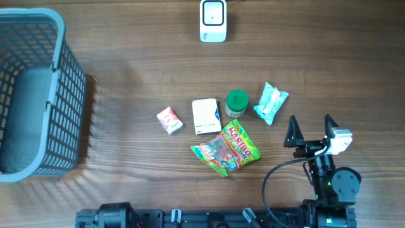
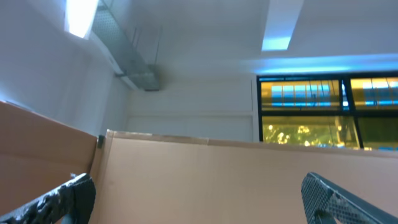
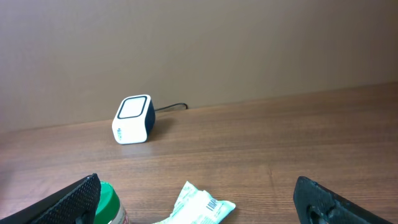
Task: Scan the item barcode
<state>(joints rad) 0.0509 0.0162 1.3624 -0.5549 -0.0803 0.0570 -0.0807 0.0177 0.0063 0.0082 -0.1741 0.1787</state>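
Several items lie mid-table: a small red pack, a white box, a green-lidded jar, a pale green packet and a Haribo bag. The white barcode scanner stands at the far edge. My right gripper hovers open just right of the items, holding nothing. Its wrist view shows the scanner ahead, and the jar and packet low between the fingers of the gripper. My left gripper is open and empty, facing a brown wall panel.
A grey plastic basket stands at the left side of the table. The left arm's base sits folded at the near edge. A black cable loops beside the right arm.
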